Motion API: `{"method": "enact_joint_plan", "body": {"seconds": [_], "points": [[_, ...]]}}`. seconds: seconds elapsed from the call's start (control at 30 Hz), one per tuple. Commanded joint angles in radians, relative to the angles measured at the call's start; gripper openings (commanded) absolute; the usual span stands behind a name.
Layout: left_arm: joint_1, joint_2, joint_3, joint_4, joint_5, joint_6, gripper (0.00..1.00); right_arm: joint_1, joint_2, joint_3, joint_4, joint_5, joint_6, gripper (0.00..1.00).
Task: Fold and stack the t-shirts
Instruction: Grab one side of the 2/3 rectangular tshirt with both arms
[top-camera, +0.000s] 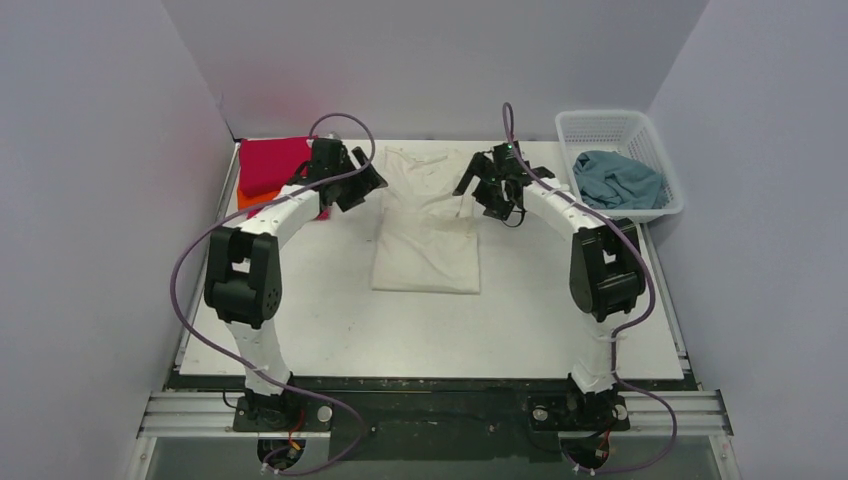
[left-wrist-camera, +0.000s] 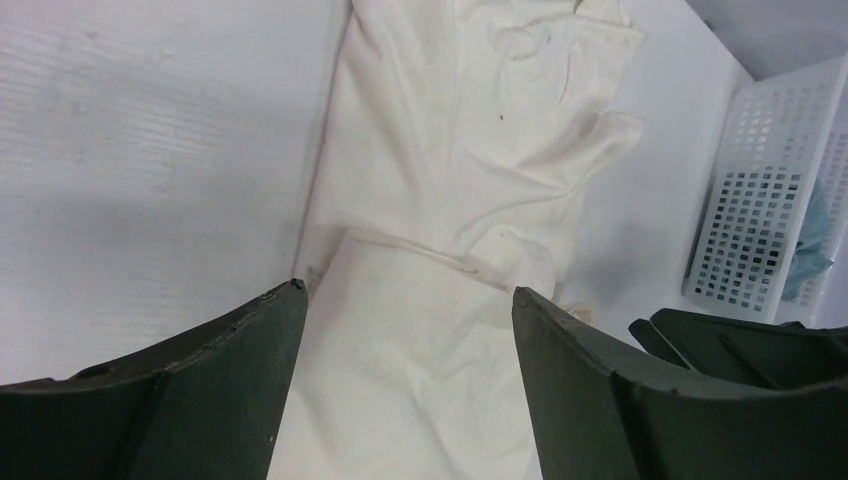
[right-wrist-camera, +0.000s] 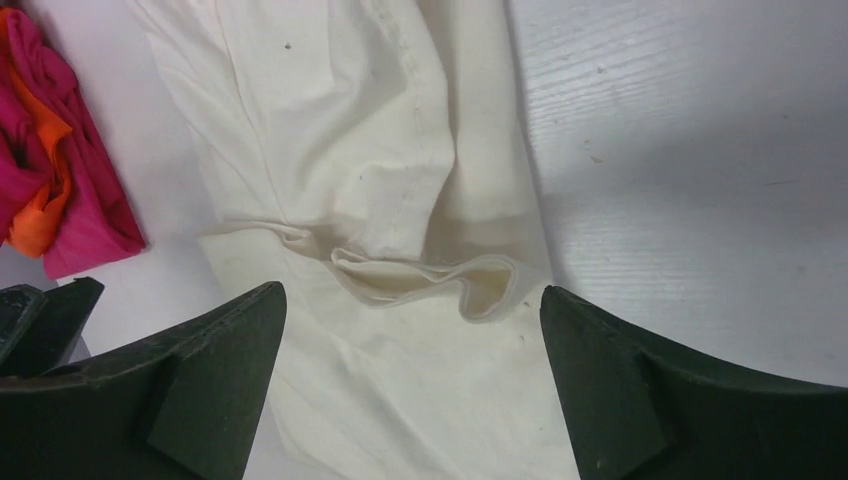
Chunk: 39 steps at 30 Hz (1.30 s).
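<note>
A cream t-shirt lies partly folded in the middle of the table, its lower part doubled up over the upper. My left gripper hovers open over the shirt's left edge, nothing between its fingers. Opposite it, my right gripper is open above the right edge, close to a curled fold. The cream cloth fills the middle of the left wrist view. Folded magenta and orange t-shirts sit at the back left, partly hidden by my left arm. A grey-blue t-shirt is bunched in the basket.
A white mesh basket stands at the back right, also seen in the left wrist view. The magenta and orange pile shows at the left of the right wrist view. Grey walls close in the table on three sides.
</note>
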Motion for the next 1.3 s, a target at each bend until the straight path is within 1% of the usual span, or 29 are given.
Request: {"method": "enact_joint_plan", "body": {"seconds": [0.0,0.07,0.1,0.2,0.23,0.27,0.33,0.43,0.57,0.67,0.77,0.8,0.83,0.87,0.93,0.97,1.0,1.03,1.1,1.13,1.17,1.2,1.23,1.27], "points": [[0.036,-0.155,-0.069,-0.035,-0.035,0.028,0.85,-0.007,-0.140,-0.049,-0.080,0.026,-0.031,0.95],[0.036,-0.227,-0.146,-0.049,-0.036,0.034,0.86,-0.006,-0.205,-0.127,-0.083,0.026,-0.035,0.95],[0.035,-0.251,-0.177,-0.052,-0.032,0.034,0.86,-0.002,-0.252,-0.192,-0.084,0.023,-0.037,0.96],[0.021,-0.373,-0.351,-0.046,0.002,0.028,0.88,0.013,-0.355,-0.339,-0.084,0.032,-0.035,0.96],[0.015,-0.398,-0.386,-0.043,0.005,0.024,0.88,0.025,-0.402,-0.409,-0.086,0.040,-0.026,0.96],[0.003,-0.438,-0.455,-0.039,0.008,0.020,0.88,0.032,-0.426,-0.441,-0.088,0.044,-0.020,0.96],[-0.020,-0.487,-0.544,-0.026,0.016,0.015,0.89,0.053,-0.484,-0.535,-0.081,0.052,0.009,0.96],[-0.059,-0.510,-0.642,0.004,0.024,0.003,0.90,0.095,-0.539,-0.658,-0.030,0.068,0.058,0.95],[-0.082,-0.455,-0.675,0.012,0.027,0.001,0.90,0.126,-0.535,-0.727,0.046,0.079,0.116,0.92],[-0.104,-0.425,-0.682,-0.001,-0.009,0.004,0.86,0.145,-0.495,-0.743,0.087,0.076,0.140,0.85],[-0.119,-0.386,-0.682,0.004,-0.024,0.008,0.78,0.155,-0.470,-0.749,0.093,0.098,0.149,0.77],[-0.123,-0.378,-0.677,0.005,-0.029,0.008,0.76,0.156,-0.459,-0.752,0.095,0.103,0.154,0.73],[-0.125,-0.359,-0.676,0.004,-0.030,0.009,0.71,0.156,-0.454,-0.755,0.095,0.110,0.158,0.70],[-0.127,-0.349,-0.673,0.005,-0.032,0.006,0.68,0.156,-0.446,-0.758,0.098,0.113,0.160,0.69],[-0.128,-0.325,-0.669,0.008,-0.032,0.003,0.60,0.156,-0.435,-0.763,0.101,0.120,0.163,0.63],[-0.129,-0.314,-0.669,0.009,-0.032,0.000,0.57,0.156,-0.431,-0.766,0.103,0.123,0.164,0.57],[-0.131,-0.308,-0.669,0.017,-0.032,-0.003,0.52,0.156,-0.423,-0.768,0.106,0.123,0.164,0.55],[-0.131,-0.302,-0.667,0.019,-0.031,-0.004,0.50,0.156,-0.419,-0.769,0.108,0.125,0.167,0.50],[-0.136,-0.295,-0.664,0.024,-0.029,-0.003,0.44,0.158,-0.407,-0.774,0.112,0.125,0.174,0.47],[-0.140,-0.289,-0.659,0.023,-0.029,-0.001,0.39,0.160,-0.399,-0.775,0.120,0.123,0.177,0.45],[-0.143,-0.287,-0.658,0.025,-0.030,-0.001,0.35,0.160,-0.396,-0.777,0.126,0.117,0.182,0.39],[-0.147,-0.282,-0.659,0.027,-0.028,-0.001,0.28,0.160,-0.390,-0.779,0.130,0.115,0.184,0.36],[-0.150,-0.280,-0.660,0.030,-0.029,-0.002,0.26,0.163,-0.387,-0.782,0.137,0.113,0.189,0.31],[-0.154,-0.275,-0.662,0.033,-0.031,-0.004,0.20,0.163,-0.383,-0.782,0.138,0.112,0.189,0.29]]}}
